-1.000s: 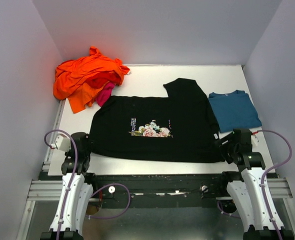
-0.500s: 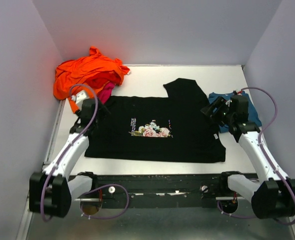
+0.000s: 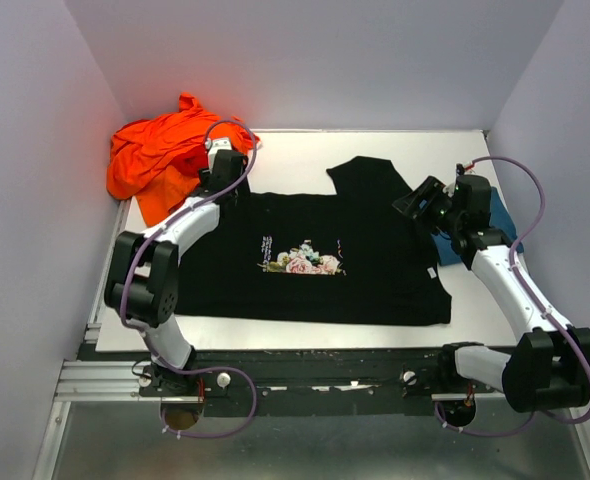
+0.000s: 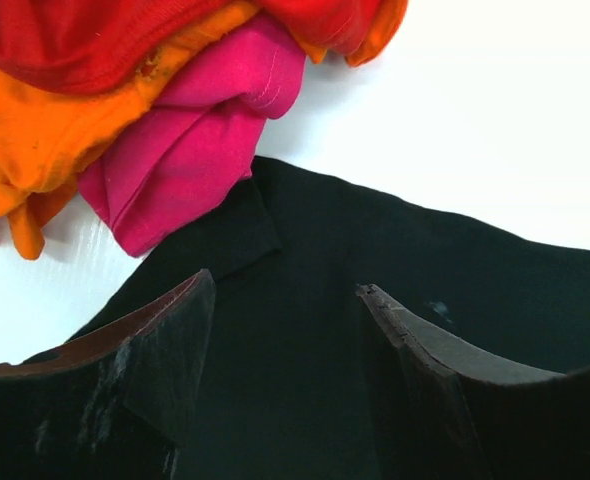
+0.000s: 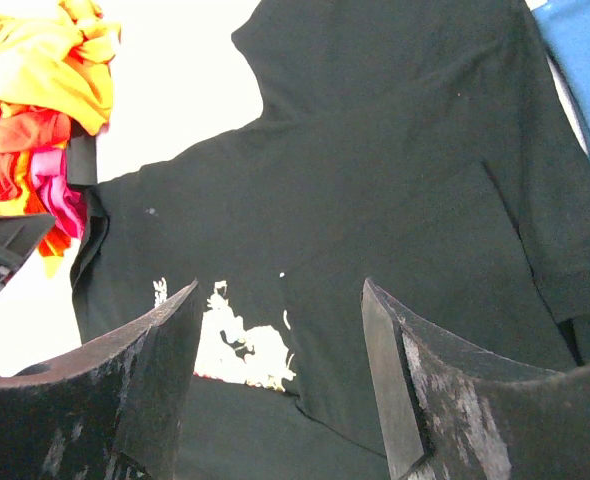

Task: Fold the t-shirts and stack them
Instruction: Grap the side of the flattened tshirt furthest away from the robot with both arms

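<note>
**Black t-shirt spread flat, an arm over each far corner**

Black t-shirt (image 3: pixel 315 260) lies open mid-counter (image 3: pixel 295 155), print up, with one flap jutting toward 12 o'clock. At 10 o'clock a crumpled orange t-shirt (image 3: pixel 160 150) crowds its corner. A magenta-pink t-shirt (image 4: pixel 195 140) is tucked beneath the orange one and touches the black sleeve. The left fingers (image 4: pixel 187 315) stand apart, empty, over that sleeve. At 2 o'clock the teal-blue t-shirt (image 5: pixel 585 50) lies just beside the black one's other sleeve, partly hidden by the right arm. The right fingers (image 5: pixel 180 325) hang apart and empty above the black cloth.
</note>
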Motion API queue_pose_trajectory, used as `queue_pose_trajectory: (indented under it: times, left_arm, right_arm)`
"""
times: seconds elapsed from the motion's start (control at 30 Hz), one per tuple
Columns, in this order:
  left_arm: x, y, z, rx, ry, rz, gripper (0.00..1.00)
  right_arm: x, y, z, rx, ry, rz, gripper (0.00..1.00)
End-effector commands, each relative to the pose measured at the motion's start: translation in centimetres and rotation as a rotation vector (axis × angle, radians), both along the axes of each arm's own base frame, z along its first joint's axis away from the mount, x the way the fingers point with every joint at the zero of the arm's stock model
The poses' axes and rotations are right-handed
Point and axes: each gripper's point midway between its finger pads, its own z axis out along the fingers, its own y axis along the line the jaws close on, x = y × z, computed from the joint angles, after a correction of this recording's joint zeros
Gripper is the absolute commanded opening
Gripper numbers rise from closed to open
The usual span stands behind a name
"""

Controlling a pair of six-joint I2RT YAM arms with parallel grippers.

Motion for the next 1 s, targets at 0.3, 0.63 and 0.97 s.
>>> queue_pose_trajectory:
  times: [0.3,0.63,0.97]
  left_arm:
    - [3.3,1.0,-5.4,0.137,0.178,0.061,0.6]
    - [3.3,2.1,-7.5,0.113,0.291,0.091,0.59]
    - [3.2,2.3,-8.5,0.09,0.347,0.067,0.15]
  right_arm:
    - [1.9,0.7,0.7,0.002,-0.032,0.037,0.72]
    - [2.6,0.9,0.4,0.015,-0.016,0.037,0.71]
    - [3.4,0.8,0.1,-0.001,-0.009,0.034,0.69]
